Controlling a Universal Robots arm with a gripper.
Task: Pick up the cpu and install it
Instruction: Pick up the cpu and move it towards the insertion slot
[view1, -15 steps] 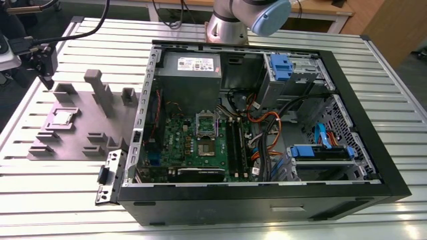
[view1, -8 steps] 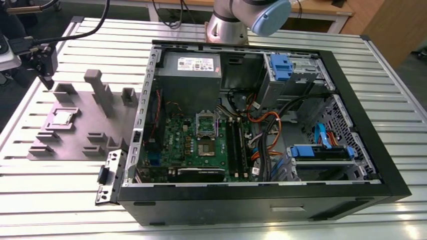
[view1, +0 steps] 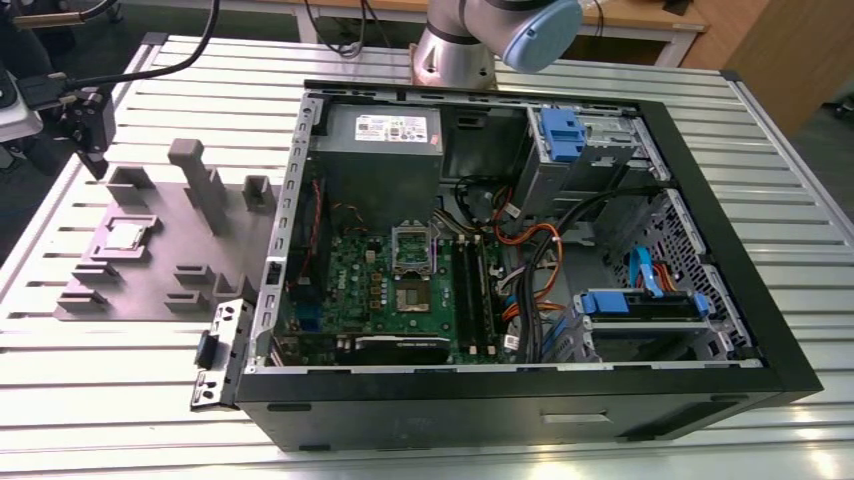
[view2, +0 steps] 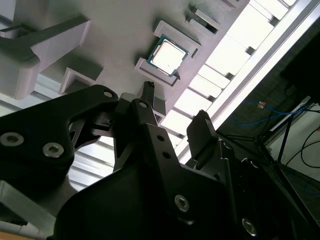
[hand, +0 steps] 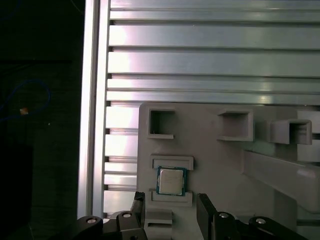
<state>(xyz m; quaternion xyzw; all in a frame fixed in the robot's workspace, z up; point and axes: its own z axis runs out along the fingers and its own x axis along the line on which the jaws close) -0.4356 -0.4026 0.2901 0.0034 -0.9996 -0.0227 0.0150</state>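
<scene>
Hovering over the grey fixture plate (view1: 174, 255), your gripper (hand: 170, 199) is carrying nothing. Its jaws are standing released, with a clear gap between the 2 black fingers (hand: 138, 201) in both wrist views.

The cpu (hand: 171, 181) is lying flat on that plate with its metal lid up, at the exterior view's left and well apart from the computer case (view1: 534, 425). It is sitting between 2 raised lips (hand: 172, 161) that touch opposite edges. That nest is probably there to fix the chip in a known spot and stop it sliding, while leaving the other 2 edges free for a grasp. In the first wrist view, the gap between the fingers is lining up with the chip and looking wider than it. I read this as an approach being squared up, not a grip. The fingertips are near the chip but not touching it.

You are working with the case laid on its side on the slatted metal table (view1: 134, 410), its panel off. The green board (view1: 387, 290) is therefore facing up, likely so a part can come straight down onto it. The silver socket frame (view1: 414, 245) is sitting near the board's middle, and it is standing open. By my judgement the pickup is not yet made.
</scene>
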